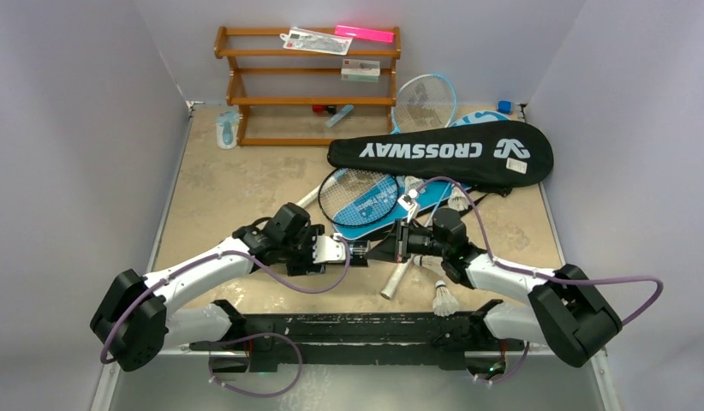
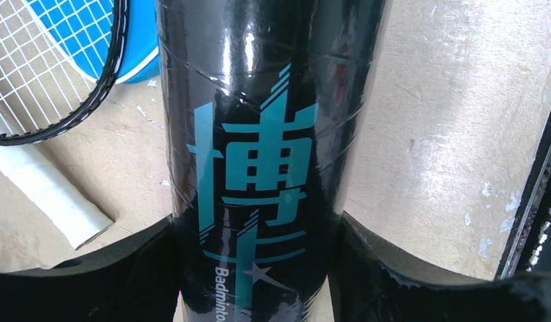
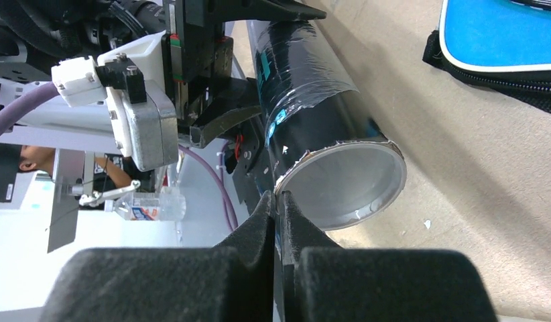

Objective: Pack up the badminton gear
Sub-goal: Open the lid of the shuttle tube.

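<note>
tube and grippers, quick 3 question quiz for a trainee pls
1. True or false: the left gripper holds the tube between its fingers.
2. In the right wrist view, the right gripper by the tube's capped end is: A wide open, B shut, C out of view.
3. What word is printed on the black cover?

Key: 1 true; 2 B; 3 CROSSWAY.
</note>
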Action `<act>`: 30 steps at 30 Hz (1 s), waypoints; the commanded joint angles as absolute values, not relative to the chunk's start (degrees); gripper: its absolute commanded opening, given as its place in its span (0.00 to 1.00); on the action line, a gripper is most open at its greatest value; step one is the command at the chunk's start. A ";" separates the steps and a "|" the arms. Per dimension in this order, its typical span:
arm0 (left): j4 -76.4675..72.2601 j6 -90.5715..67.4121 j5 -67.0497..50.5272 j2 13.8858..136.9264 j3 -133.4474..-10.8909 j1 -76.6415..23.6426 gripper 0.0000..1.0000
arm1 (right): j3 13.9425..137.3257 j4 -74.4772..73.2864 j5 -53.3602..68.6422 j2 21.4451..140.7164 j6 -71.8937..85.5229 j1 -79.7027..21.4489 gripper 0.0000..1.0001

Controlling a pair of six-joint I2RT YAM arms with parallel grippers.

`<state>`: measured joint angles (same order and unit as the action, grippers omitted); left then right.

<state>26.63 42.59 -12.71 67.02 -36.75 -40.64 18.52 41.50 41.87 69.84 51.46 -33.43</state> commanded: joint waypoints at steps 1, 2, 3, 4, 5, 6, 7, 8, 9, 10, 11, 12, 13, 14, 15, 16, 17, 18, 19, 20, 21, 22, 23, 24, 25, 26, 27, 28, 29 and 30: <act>24.18 42.01 -13.23 66.19 -37.28 -40.96 0.11 | 19.01 44.79 40.96 67.08 53.87 -34.01 0.00; 24.17 42.01 -13.12 66.13 -37.20 -40.97 0.11 | 18.50 45.04 40.76 66.21 54.27 -34.01 0.00; 24.21 42.01 -12.98 66.03 -37.18 -40.96 0.10 | 18.01 45.08 40.54 65.17 54.65 -34.01 0.00; 24.18 41.99 -12.86 65.94 -37.18 -40.96 0.10 | 17.61 44.41 40.51 63.89 54.89 -34.01 0.00; 24.18 41.93 -12.79 65.86 -37.10 -40.96 0.10 | 17.25 42.99 40.65 62.34 54.93 -34.01 0.00; 24.17 41.92 -12.72 65.69 -37.03 -40.96 0.10 | 16.90 41.10 40.53 60.54 55.02 -34.01 0.00; 24.10 41.88 -12.59 65.54 -36.94 -40.96 0.10 | 16.66 38.89 39.23 58.40 54.87 -33.94 0.00; 24.04 41.84 -12.43 65.42 -36.85 -40.98 0.10 | 16.65 36.17 38.01 56.32 53.91 -33.93 0.00; 24.00 41.84 -12.28 65.28 -36.76 -40.97 0.10 | 17.03 32.19 36.57 54.08 52.33 -33.93 0.00; 23.99 41.84 -12.10 65.30 -36.70 -40.96 0.10 | 17.79 28.75 35.16 52.28 51.06 -33.93 0.00; 23.99 41.85 -12.00 65.37 -36.70 -40.96 0.09 | 18.05 26.51 33.99 50.63 50.31 -33.93 0.00; 24.04 41.84 -11.82 65.45 -36.73 -41.03 0.09 | 18.24 24.99 33.47 49.81 50.06 -33.93 0.00; 24.00 41.84 -11.64 65.54 -36.74 -40.99 0.09 | 18.39 23.83 32.96 49.38 49.75 -33.93 0.00; 24.06 41.78 -11.53 65.63 -36.74 -41.00 0.09 | 18.45 23.22 32.77 49.29 49.52 -33.88 0.00; 24.12 41.75 -11.39 65.73 -36.74 -41.01 0.09 | 18.46 23.25 32.99 49.35 49.63 -33.89 0.00; 24.16 41.67 -11.19 65.74 -36.74 -40.96 0.09 | 18.46 23.51 33.26 49.51 49.89 -33.84 0.00; 24.28 41.66 -10.69 65.81 -36.67 -40.97 0.08 | 18.46 23.67 33.28 49.68 50.26 -33.85 0.00; 24.34 41.66 -10.19 65.78 -36.59 -40.96 0.08 | 18.34 23.79 33.26 49.63 50.73 -33.85 0.00; 24.30 41.62 -9.89 65.85 -36.49 -41.01 0.08 | 18.29 23.85 33.18 49.54 51.09 -33.84 0.00; 24.32 41.53 -9.45 65.83 -36.43 -40.96 0.07 | 18.21 23.55 32.76 49.06 51.30 -33.82 0.00; 24.29 41.37 -9.09 65.90 -36.35 -40.96 0.07 | 18.26 22.75 32.01 48.50 51.32 -33.77 0.00; 24.20 41.06 -8.45 65.96 -36.31 -41.00 0.07 | 18.40 21.31 30.97 47.71 50.92 -33.72 0.00; 24.22 40.89 -7.98 66.11 -36.24 -40.97 0.06 | 18.78 18.76 29.60 46.70 50.17 -33.69 0.00; 24.40 40.77 -7.68 66.24 -36.34 -40.96 0.06 | 19.22 16.73 28.18 45.60 49.29 -33.69 0.00; 24.51 40.44 -7.28 66.41 -36.38 -41.00 0.05 | 19.42 15.14 26.69 44.83 49.00 -33.73 0.00; 24.61 40.29 -6.70 66.62 -36.42 -40.96 0.04 | 19.61 13.99 25.53 44.29 48.44 -33.59 0.00; 24.73 40.19 -5.99 66.88 -36.39 -40.96 0.04 | 19.74 13.22 24.74 44.06 48.29 -33.58 0.00; 24.91 40.13 -5.38 67.15 -36.50 -41.00 0.03 | 19.89 12.55 24.12 44.08 48.19 -33.57 0.00; 25.02 39.94 -5.14 67.37 -36.59 -40.96 0.03 | 20.05 11.99 23.71 44.30 48.16 -33.57 0.00; 25.11 39.83 -5.22 67.53 -36.60 -40.96 0.02 | 20.18 11.37 23.38 44.80 48.16 -33.53 0.00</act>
